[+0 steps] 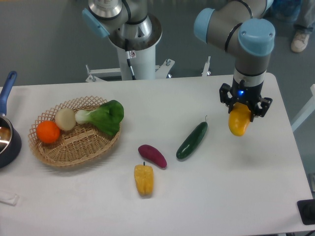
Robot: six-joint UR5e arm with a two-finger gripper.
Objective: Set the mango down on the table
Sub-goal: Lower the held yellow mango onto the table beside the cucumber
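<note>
Holding orange, onion, bok choy: wicker basket.

No text, label, brand, number or sign can be read anywhere in this view, neither on the robot arm nor on anything lying on the tabletop.

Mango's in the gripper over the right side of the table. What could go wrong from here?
The mango hangs below the gripper, gripped only at its top, so it might slip early and roll on the table. The table's right edge is near, so a roll that way could carry it off. Rolling left, it could bump the cucumber.
</note>
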